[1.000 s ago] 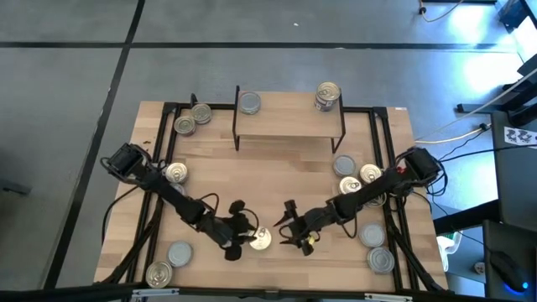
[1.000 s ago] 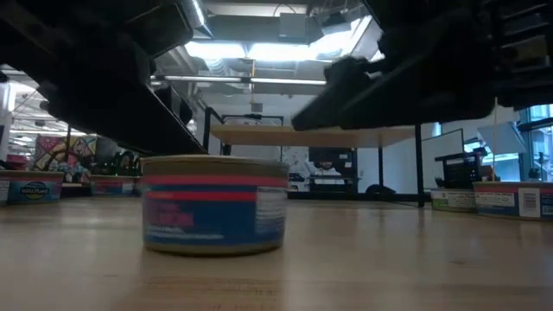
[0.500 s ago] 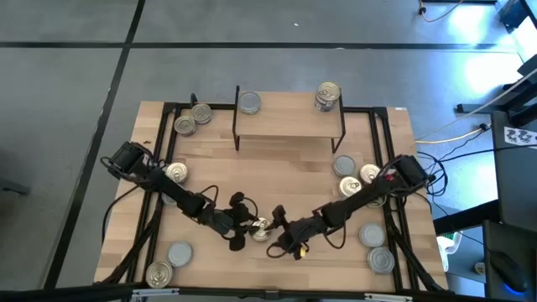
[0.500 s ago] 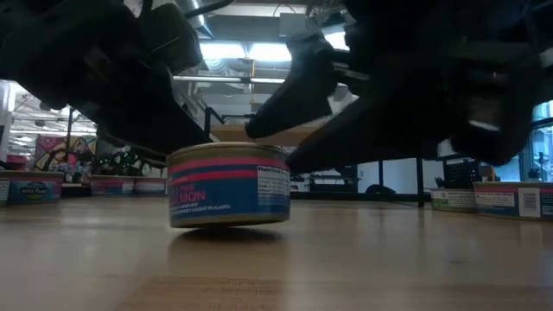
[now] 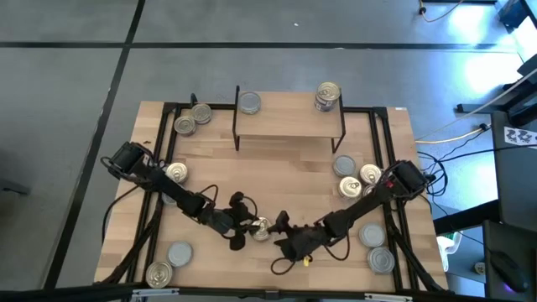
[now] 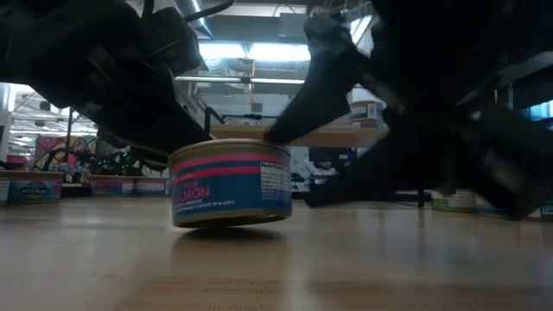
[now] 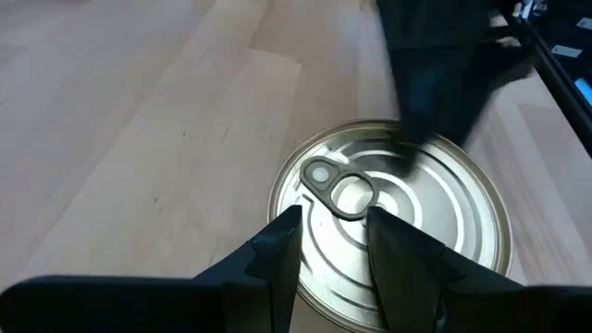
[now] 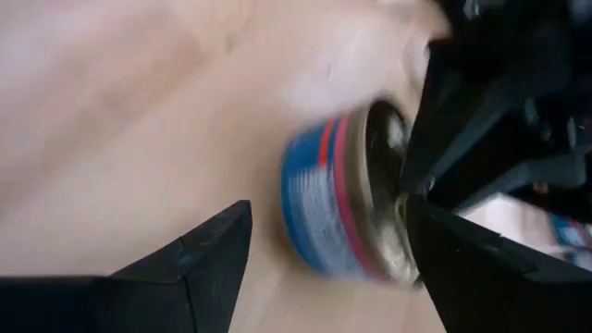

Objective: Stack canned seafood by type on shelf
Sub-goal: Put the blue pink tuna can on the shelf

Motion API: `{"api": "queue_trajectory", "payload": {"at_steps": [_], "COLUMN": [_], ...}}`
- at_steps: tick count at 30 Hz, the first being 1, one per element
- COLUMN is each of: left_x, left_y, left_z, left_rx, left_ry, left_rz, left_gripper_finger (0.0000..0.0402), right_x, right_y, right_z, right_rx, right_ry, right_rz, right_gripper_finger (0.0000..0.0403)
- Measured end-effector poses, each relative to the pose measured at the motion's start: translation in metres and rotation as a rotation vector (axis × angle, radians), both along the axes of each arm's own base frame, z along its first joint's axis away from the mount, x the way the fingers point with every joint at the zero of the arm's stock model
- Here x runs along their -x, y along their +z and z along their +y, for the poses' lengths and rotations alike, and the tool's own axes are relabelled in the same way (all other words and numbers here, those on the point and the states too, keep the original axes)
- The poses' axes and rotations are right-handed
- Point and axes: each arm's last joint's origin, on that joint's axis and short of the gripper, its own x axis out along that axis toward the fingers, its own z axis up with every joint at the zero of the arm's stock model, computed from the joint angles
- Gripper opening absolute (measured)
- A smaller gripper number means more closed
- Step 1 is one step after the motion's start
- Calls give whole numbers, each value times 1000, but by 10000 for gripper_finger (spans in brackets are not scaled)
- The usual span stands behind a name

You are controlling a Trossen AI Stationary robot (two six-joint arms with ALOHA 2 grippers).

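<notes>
Both arms are converged on one can (image 5: 261, 226) at the near-centre of the tabletop (image 5: 277, 172), tipped up off the tabletop with its silver pull-tab lid up and a blue-and-pink label around the side. Our left tool (image 7: 331, 242) sits over the lid, fingers only slightly parted, tips at the pull ring, holding the can. Our right tool (image 8: 324, 250) is part open, level with the can's side wall and just beside it, not yet closed on it. We judge the can rigid and fairly heavy for its size, with a smooth label and slick metal rim, so grip across the side wall mid-height, not by the ring or lid edge. The shelf (image 5: 289, 126) stands far-centre, carrying one silver-topped can at its left end and what looks like a short stack at its right end; other cans lie scattered left and right.
</notes>
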Motion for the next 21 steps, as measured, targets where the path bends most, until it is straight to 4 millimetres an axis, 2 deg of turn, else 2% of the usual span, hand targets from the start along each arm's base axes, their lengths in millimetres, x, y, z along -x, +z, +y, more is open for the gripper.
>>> {"api": "queue_trajectory", "payload": {"at_steps": [11,21], "left_x": [-1,-2], "left_y": [1,1], "left_z": [2,3], "left_rx": [10,2], "left_ry": [12,28], "left_rz": [-15,-19], "left_gripper_finger": [123,123], "right_x": [-7,-30], "right_y": [-17,-23], "right_z": [-4,-5], "right_rx": [89,137], "right_ry": [-35,-61], "right_rz": [11,3], "right_gripper_finger": [280,280]}}
